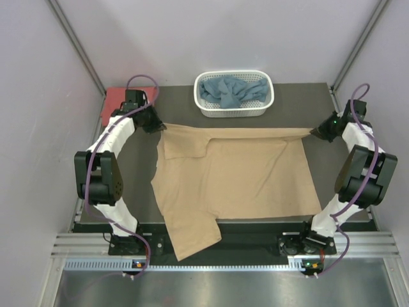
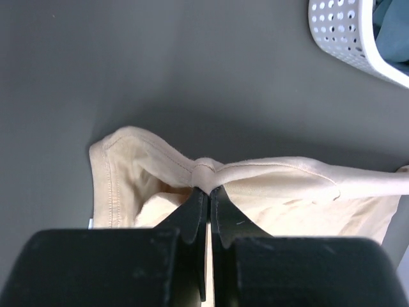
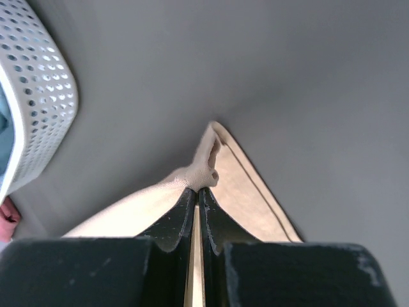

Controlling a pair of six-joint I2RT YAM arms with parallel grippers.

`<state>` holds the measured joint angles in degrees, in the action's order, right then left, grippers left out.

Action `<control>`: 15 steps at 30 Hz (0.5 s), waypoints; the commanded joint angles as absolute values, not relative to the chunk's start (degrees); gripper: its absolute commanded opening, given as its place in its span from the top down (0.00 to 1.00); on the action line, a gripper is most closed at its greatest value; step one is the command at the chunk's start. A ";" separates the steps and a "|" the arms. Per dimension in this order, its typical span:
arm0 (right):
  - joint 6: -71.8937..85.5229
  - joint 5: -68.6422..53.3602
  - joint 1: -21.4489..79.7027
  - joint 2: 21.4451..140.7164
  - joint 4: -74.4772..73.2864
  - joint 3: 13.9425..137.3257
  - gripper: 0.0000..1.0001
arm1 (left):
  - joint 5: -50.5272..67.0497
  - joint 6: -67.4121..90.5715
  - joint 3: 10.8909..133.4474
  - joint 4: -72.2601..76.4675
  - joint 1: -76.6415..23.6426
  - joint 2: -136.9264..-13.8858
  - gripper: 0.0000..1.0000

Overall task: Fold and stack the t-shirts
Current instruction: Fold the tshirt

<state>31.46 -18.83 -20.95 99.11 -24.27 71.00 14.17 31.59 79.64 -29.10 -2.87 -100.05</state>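
1. Black fingers (image 2: 192, 216) of the left hand (image 2: 208, 190) are clenched on a bunched, stitched hem of the tan t-shirt (image 2: 287, 192).
2. Across the table, the right hand (image 3: 197, 192) pinches a puckered corner of the same soft cloth, its jaws pressed together on it.
3. Between the two hands the shirt's far edge runs taut and straight. The rest lies spread and lightly creased on the matte dark table (image 1: 300, 105), with one flap hanging over the near edge.
4. Just beyond that far edge stands a white perforated plastic basket (image 1: 234, 112), a rounded oblong holding a crumpled dusty blue t-shirt (image 1: 230, 91).
5. At the far left corner a coral-red t-shirt (image 1: 115, 102) lies flat, partly hidden by the left arm.
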 commanded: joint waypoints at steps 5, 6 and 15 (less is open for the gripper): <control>34.10 -20.39 -20.92 101.07 -17.14 75.58 1.00 | 12.30 31.55 83.50 -28.74 -1.32 -101.34 1.00; 34.28 -20.56 -20.83 101.25 -16.88 75.76 1.00 | 12.48 31.55 83.50 -28.83 -1.32 -101.51 1.00; 36.03 -21.62 -19.42 103.97 -14.94 77.78 1.00 | 11.34 30.85 85.51 -29.44 -0.44 -102.83 1.00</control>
